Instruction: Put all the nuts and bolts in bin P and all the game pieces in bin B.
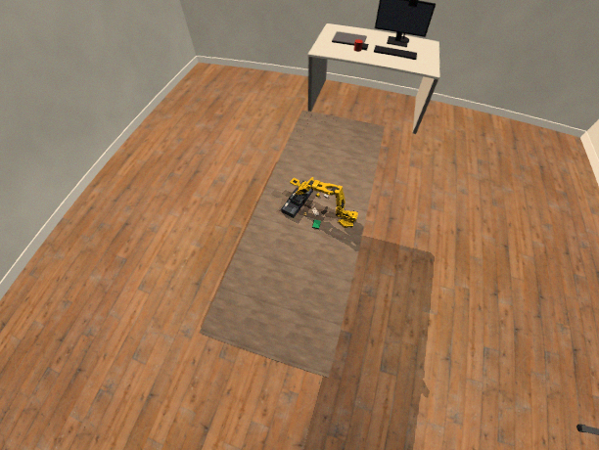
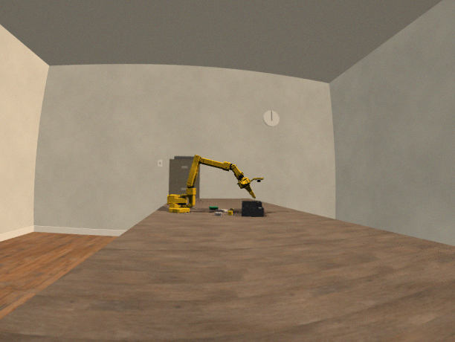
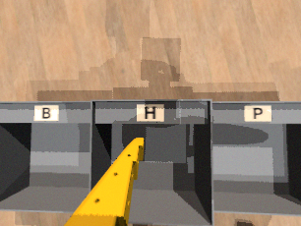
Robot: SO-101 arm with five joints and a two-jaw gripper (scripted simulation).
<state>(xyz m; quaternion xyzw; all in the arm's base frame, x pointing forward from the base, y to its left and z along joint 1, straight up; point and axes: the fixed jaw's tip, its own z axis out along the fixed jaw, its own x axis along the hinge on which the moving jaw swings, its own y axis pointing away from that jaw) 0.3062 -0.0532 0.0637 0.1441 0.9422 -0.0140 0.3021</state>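
Note:
My gripper (image 2: 253,190) is open and empty, hanging above the row of dark bins (image 2: 253,208). In the wrist view its yellow fixed jaw (image 3: 115,184) points into the middle bin marked H (image 3: 150,162). The bin marked B (image 3: 44,157) is to its left and the bin marked P (image 3: 256,157) to its right. All three bins look empty where I can see into them. Several small things lie on the table between the bins and the arm's base: a green piece (image 1: 316,224), a pale cluster (image 1: 315,211) and small yellowish bits (image 2: 230,212). They are too small to tell apart.
The arm's base (image 2: 178,204) stands at the table's edge. A desk with a monitor (image 1: 377,49) stands far off by the wall.

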